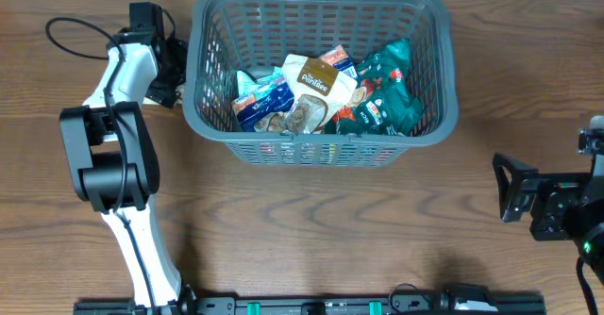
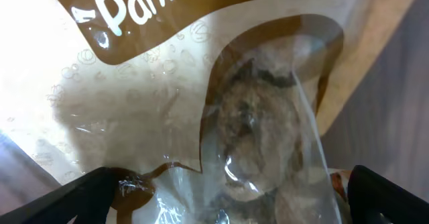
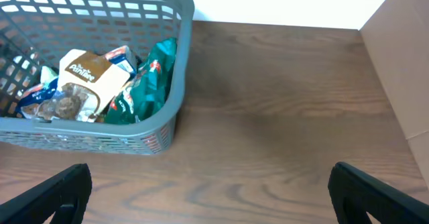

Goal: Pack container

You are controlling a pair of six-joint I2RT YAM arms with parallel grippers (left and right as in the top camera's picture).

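The left gripper [image 2: 228,192] is spread wide and empty, a biscuit packet [image 2: 167,103] close ahead between its jaws. The right gripper [image 3: 208,192], likewise spread, waits with the basket [image 3: 171,127] ahead-left, probably keeping clear.

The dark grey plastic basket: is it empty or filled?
Partly filled: the dark grey plastic basket holds a brown-and-cream packet, a blue packet and a green packet, below its rim.

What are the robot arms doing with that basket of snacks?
Two robot arms are packing a large dark grey slatted plastic basket. Inside lie a beige snack packet with a brown label, a shiny green packet and a blue-and-white packet. Both hands are open and hold nothing: the left hand faces another beige packet up close on the table, and the right hand hangs over the wooden table beside the basket.
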